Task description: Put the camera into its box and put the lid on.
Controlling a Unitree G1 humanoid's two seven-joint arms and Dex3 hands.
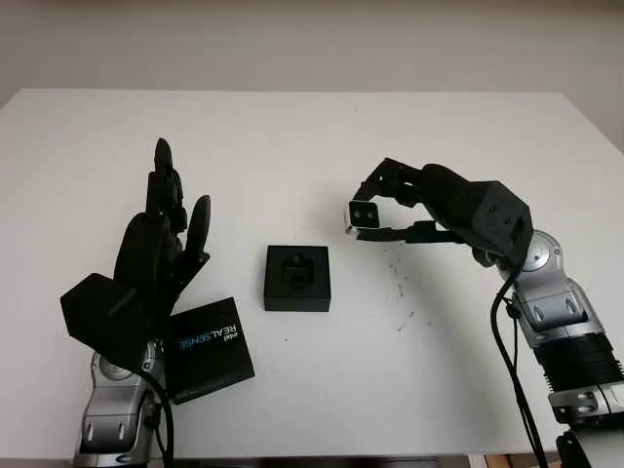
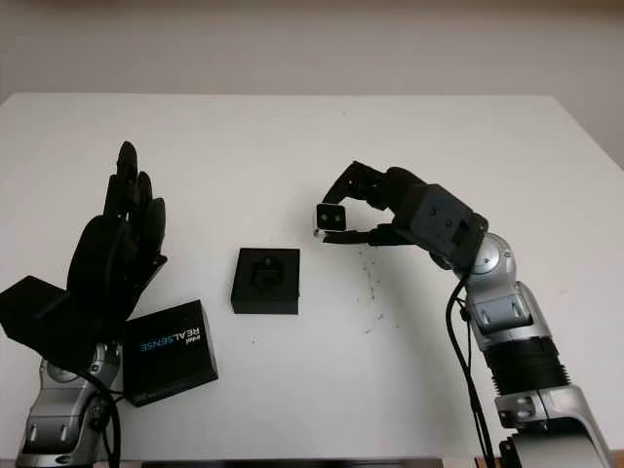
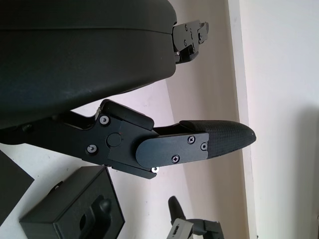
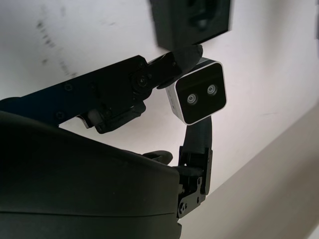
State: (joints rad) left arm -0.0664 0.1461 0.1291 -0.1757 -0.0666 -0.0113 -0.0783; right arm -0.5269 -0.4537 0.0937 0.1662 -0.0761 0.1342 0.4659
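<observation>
A small silver camera point(image 1: 364, 214) with a black two-lens face point(image 4: 201, 96) is pinched in my right hand point(image 1: 382, 209), held above the table to the right of the box. The open black box point(image 1: 297, 278) sits at the table's middle with a moulded black insert showing inside. Its lid point(image 1: 210, 347), black with "REALSENSE" printed on it, lies flat near the front left. My left hand point(image 1: 161, 244) is open, raised just above and behind the lid, left of the box. In the left wrist view the box point(image 3: 75, 214) sits below the fingers point(image 3: 199, 144).
The white table point(image 1: 292, 146) reaches back to a pale wall. Small dark specks point(image 1: 400, 283) mark the surface to the right of the box, under my right hand. The table's front edge runs just below the lid.
</observation>
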